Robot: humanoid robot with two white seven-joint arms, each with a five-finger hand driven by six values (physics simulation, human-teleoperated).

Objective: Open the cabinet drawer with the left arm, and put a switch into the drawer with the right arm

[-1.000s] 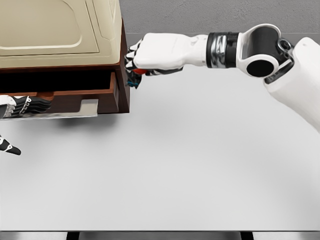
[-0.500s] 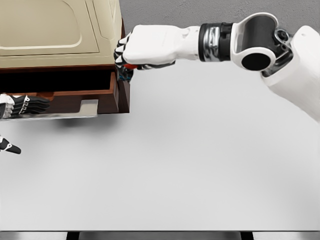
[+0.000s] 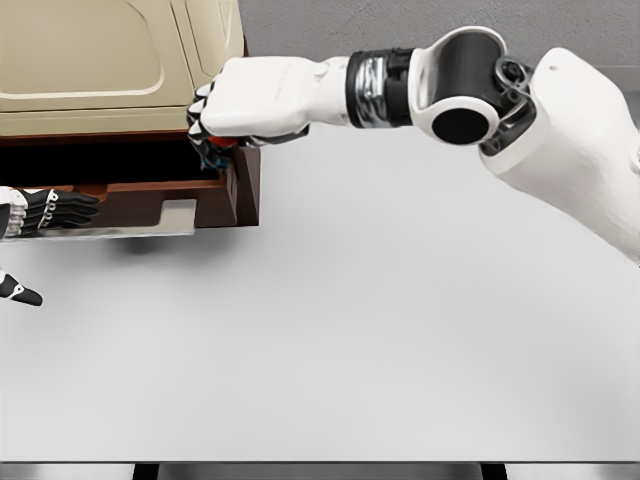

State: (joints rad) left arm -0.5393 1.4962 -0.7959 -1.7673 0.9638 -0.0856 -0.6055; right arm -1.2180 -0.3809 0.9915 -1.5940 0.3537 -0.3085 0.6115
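The brown cabinet (image 3: pixel 246 180) with a beige top (image 3: pixel 100 60) stands at the top left. Its drawer (image 3: pixel 130 202) is pulled out, and the inside is dark. My right hand (image 3: pixel 207 140) reaches in from the right and hovers over the drawer's right end. It is shut on the switch (image 3: pixel 222 144), of which only small red and dark bits show under the fingers. My left hand (image 3: pixel 45 212) shows at the left edge, its black fingers curled over the drawer front above the silver handle (image 3: pixel 150 230), thumb (image 3: pixel 20 293) spread below.
The white table (image 3: pixel 380 330) stretches in front of and to the right of the cabinet. Its front edge (image 3: pixel 320 462) runs along the bottom of the view. My right upper arm (image 3: pixel 570 140) crosses the upper right corner.
My right hand has carried the switch leftward and slightly up, from beside the cabinet's right corner to above the open drawer's right end. The left hand and drawer have stayed put.
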